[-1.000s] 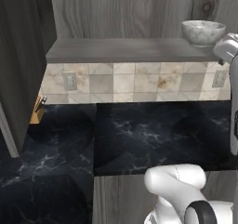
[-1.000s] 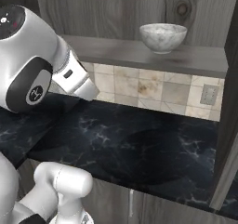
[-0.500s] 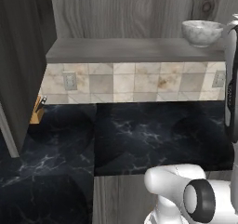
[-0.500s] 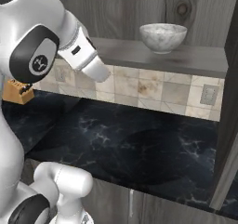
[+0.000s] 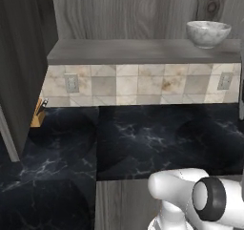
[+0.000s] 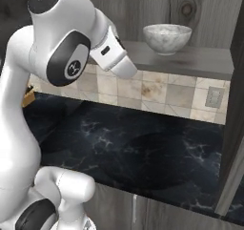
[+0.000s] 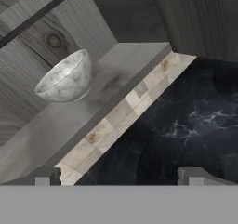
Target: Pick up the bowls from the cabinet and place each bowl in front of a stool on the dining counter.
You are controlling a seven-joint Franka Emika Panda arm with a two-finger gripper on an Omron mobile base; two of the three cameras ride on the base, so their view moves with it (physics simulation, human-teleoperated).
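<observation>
A mottled grey-white marble bowl stands upright at the right end of the cabinet's shelf. The cabinet is grey-brown wood grain, and its door hangs open at the left. My gripper is open, its two fingertips far apart with nothing between them. It hovers off the shelf's front edge, well short of the bowl. The hand view is rolled, so the shelf runs diagonally. The cream bowl, the stools and the dining counter are out of view.
Below the shelf lie a tiled backsplash with outlets and the black veined wall countertop. A knife block stands at the counter's left end. My raised arm fills the left of the right base view. A second cabinet side stands at the right.
My arm has swung upward and toward the shelf in the right base view, and slid out past the right edge of the left base view. The bowl has not moved.
</observation>
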